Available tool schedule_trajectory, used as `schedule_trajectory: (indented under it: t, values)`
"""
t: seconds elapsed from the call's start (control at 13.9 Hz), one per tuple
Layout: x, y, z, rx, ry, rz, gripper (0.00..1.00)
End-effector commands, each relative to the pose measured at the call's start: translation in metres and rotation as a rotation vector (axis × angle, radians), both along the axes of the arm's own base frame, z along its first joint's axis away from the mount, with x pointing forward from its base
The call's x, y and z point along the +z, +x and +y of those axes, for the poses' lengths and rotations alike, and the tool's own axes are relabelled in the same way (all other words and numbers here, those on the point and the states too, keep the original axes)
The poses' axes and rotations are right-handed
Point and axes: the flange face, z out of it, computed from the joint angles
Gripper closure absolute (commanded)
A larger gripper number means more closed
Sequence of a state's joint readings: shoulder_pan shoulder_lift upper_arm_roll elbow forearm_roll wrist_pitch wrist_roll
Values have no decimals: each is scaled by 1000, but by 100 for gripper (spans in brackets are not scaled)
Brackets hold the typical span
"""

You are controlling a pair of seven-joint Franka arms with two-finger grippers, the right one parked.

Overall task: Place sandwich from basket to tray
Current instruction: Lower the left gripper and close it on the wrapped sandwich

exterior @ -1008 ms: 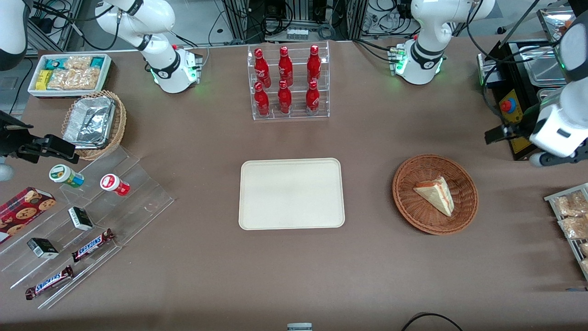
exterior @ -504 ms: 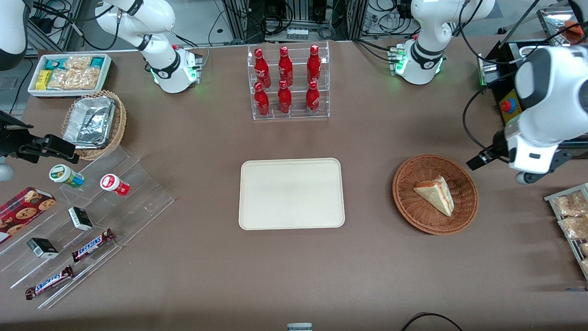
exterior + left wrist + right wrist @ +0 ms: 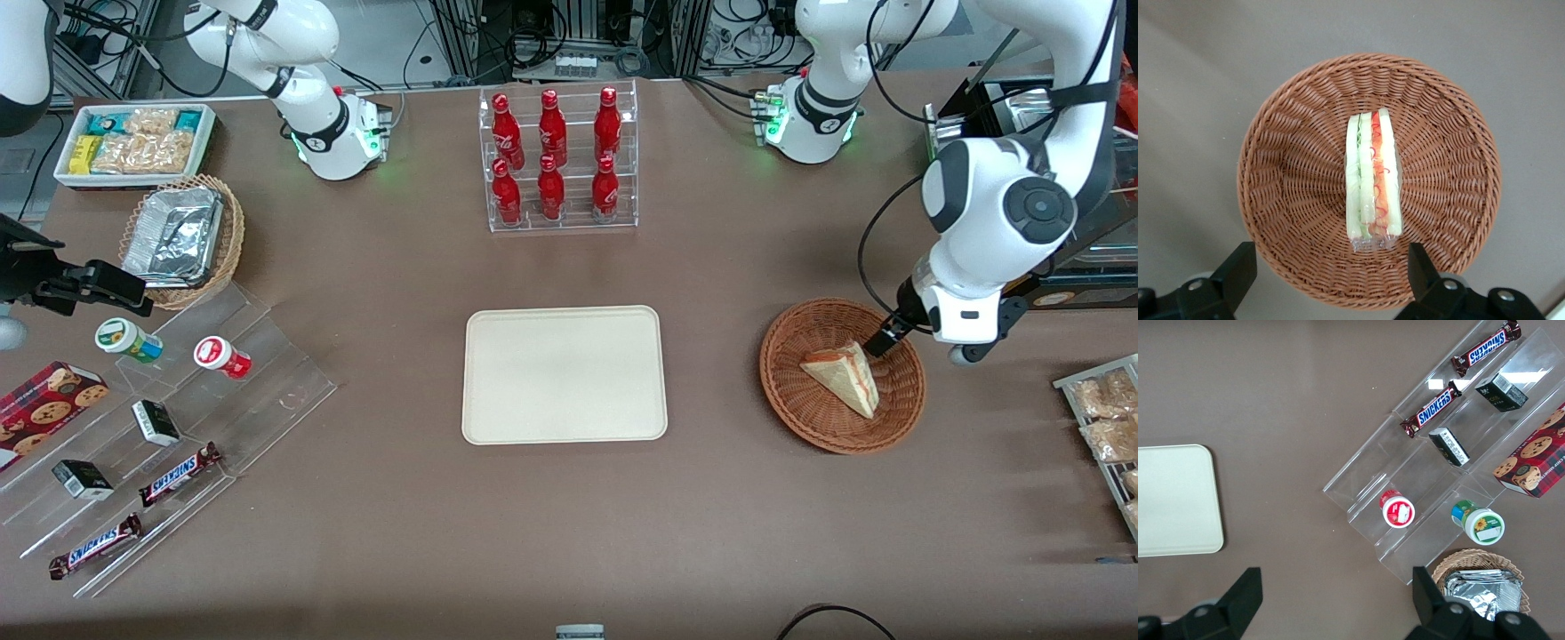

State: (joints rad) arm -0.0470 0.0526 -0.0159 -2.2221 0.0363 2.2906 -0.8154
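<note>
The sandwich (image 3: 843,378), a pale bread wedge with red-orange and green filling, lies in the round brown wicker basket (image 3: 794,413). My left gripper (image 3: 887,338) hangs above the basket's rim on the side toward the working arm's end, with one dark finger showing just beside the sandwich's tip. In the left wrist view the gripper (image 3: 1331,280) is open, its two black fingers (image 3: 1238,270) spread wide over the basket (image 3: 1291,167), and the sandwich (image 3: 1373,177) stands on edge ahead of them, untouched. The cream tray (image 3: 564,374) lies bare at the table's middle, beside the basket.
A clear rack of red bottles (image 3: 558,160) stands farther from the camera than the tray. Toward the parked arm's end are a stepped acrylic shelf of snacks (image 3: 169,427), a foil-tray basket (image 3: 182,238) and a white snack bin (image 3: 133,142). A packet rack (image 3: 1107,427) sits at the working arm's end.
My left arm has swung in from the working arm's end of the table and come down over the basket. Sandwich, basket and tray have not moved.
</note>
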Motion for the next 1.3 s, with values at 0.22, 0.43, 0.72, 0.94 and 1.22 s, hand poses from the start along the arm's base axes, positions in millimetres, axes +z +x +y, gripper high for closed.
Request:
schedule_trajectory:
  t: [0.22,0.43,0.72,0.94,1.22]
  values:
    - [-24,6,-6,15,1,-51,0]
    - [-40,13,-8,40,-7,-85,0]
    - [-59,15,-19,38,-12,-91,0]
    - [-70,14,-31,37,-14,-81,0]
    - [-90,12,-32,31,-9,-55,0]
